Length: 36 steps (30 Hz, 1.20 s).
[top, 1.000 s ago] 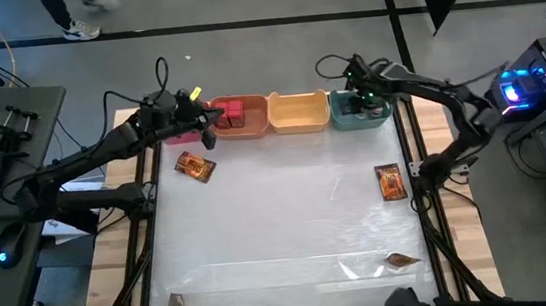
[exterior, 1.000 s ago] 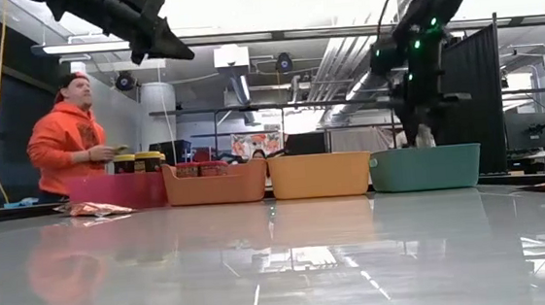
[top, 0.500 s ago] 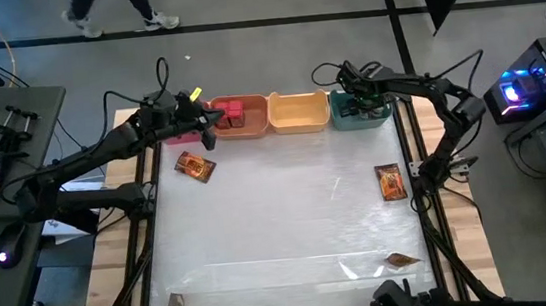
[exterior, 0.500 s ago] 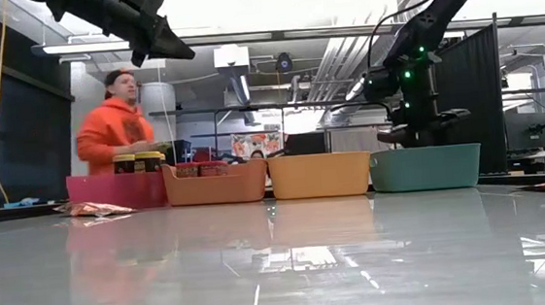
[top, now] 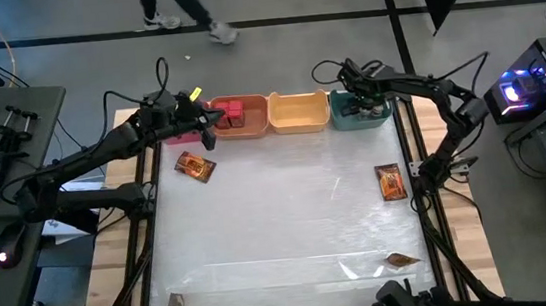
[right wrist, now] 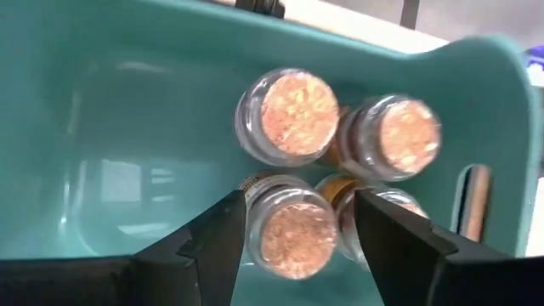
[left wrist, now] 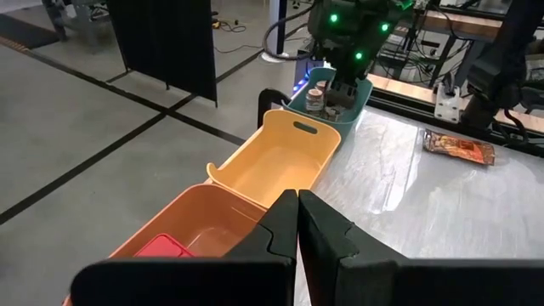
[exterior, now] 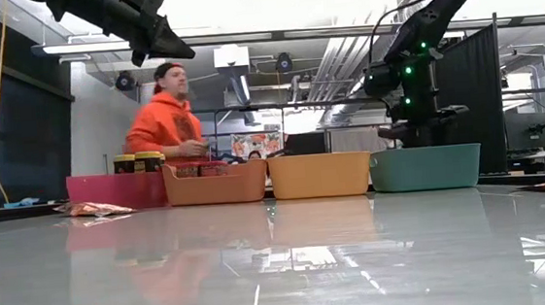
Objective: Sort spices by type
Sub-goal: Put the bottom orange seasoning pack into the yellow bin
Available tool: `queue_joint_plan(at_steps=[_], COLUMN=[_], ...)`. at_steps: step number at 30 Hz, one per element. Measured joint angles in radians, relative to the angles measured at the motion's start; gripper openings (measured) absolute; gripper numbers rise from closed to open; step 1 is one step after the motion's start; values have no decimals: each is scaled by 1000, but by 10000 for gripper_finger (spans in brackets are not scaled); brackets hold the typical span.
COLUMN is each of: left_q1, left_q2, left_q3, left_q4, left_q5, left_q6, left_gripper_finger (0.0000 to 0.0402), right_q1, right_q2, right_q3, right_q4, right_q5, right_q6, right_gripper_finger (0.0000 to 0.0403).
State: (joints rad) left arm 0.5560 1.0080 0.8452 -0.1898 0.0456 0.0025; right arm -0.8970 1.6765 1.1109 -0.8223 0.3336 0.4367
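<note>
Jars (right wrist: 287,115) in teal bin (right wrist: 102,127), labels unreadable, right pincer (right wrist: 293,234) open

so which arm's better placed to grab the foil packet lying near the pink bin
Left. The left gripper hangs over the pink bin and orange bin, with that foil packet lying just in front. The right gripper is across the table, open over the jars in the teal bin.

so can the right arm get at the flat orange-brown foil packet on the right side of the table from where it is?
Probably yes. The foil packet lies alone on bare table, nothing over it. The right gripper is over the teal plastic bin, fingers open around a jar, so it must lift clear first.
</note>
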Motion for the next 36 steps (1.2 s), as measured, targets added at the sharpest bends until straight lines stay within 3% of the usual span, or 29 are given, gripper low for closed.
queue_joint_plan(at_steps=[12, 21, 25, 30, 36], left_q1=[0, -6, -25, -101, -259], left_q2=[0, 0, -5, -16, -26], left_q3=[0, 0, 0, 0, 0], left_q4=[-8, -32, -30, -31, -33], left_q5=[0, 16, 174, 375, 374], left_q6=[1, -130, -217, -334, -395], left_gripper_finger=[0, 0, 0, 0, 0], right_q1=[-2, 80, 157, 270, 392], right_q2=[-104, -181, -176, -169, -167], right_q3=[93, 105, 105, 103, 103], right_q4=[-50, 146, 280, 412, 476], right_q5=[6, -323, -521, -609, -742], right_q6=[-70, -97, -79, -142, -212], right_gripper_finger=[215, 216, 216, 216, 216])
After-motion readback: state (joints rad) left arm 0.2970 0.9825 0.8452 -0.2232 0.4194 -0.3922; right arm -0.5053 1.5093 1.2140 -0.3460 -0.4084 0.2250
